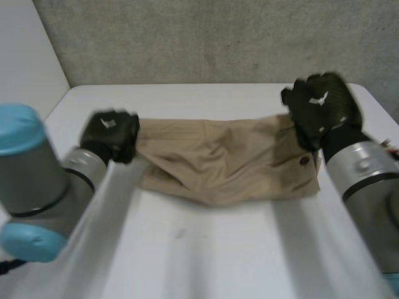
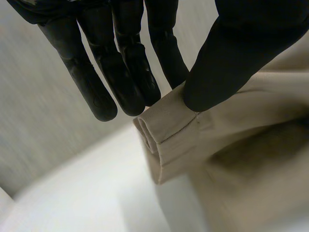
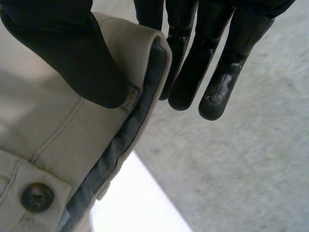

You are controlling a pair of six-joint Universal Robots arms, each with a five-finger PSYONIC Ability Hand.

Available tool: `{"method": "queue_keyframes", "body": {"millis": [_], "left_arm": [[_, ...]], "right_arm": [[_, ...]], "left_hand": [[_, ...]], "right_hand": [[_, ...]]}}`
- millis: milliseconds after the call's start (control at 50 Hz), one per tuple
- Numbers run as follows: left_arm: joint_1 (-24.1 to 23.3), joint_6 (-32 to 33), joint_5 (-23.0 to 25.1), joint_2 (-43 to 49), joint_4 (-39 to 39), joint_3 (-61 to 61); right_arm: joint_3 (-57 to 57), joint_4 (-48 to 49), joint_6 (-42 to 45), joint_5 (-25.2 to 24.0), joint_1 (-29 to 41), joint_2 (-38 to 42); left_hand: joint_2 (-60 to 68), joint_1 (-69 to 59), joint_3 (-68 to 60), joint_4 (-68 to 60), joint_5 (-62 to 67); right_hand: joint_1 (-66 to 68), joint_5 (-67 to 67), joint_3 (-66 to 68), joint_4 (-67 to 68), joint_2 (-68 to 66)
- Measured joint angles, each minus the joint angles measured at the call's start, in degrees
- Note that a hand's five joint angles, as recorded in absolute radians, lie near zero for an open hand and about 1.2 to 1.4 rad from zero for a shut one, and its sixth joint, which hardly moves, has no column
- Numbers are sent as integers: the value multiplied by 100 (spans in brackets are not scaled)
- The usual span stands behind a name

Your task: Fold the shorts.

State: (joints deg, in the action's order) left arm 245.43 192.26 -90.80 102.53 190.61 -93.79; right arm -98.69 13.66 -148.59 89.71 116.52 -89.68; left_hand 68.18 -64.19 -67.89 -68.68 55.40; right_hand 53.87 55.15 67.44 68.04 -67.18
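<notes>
The left robot hand (image 2: 123, 72) and right robot hand (image 3: 72, 53) pinch opposite ends of shorts (image 1: 218, 159), apparently lifted.

The head view looks down on the table (image 1: 206, 249) from the near side of the shorts (image 1: 230, 162), far enough to see their whole width. The left wrist view looks along the left hand (image 2: 120, 63), very close to one end of the shorts. The right wrist view looks along the right hand (image 3: 193, 72), equally close to the other end. All three share the shorts.
</notes>
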Motion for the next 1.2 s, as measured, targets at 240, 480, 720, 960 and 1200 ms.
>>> {"method": "queue_keyframes", "body": {"millis": [240,480,720,960,1200], "left_arm": [[19,-49,366,-1979,-64,-74],[41,-10,539,-185,-67,585],[71,-36,167,1910,294,2429],[-74,-62,76,257,488,1604],[-253,-58,93,-2149,180,580]], "right_arm": [[989,-1340,-12,-145,-126,-775],[1944,-1406,-119,-352,-110,959],[3145,-84,-474,-235,-114,2920],[2314,-90,-478,-237,-113,1609],[1550,-1302,-463,-354,-145,-661]], "left_hand": [[34,0,-27,-5,-4],[35,0,-34,-5,-4],[35,0,-34,-6,-4],[35,0,-35,-6,-4],[35,0,-35,-6,-4]], "right_hand": [[32,0,0,0,0],[32,0,0,1,0],[55,0,0,3,0],[55,0,0,3,0],[55,0,0,3,0]]}}
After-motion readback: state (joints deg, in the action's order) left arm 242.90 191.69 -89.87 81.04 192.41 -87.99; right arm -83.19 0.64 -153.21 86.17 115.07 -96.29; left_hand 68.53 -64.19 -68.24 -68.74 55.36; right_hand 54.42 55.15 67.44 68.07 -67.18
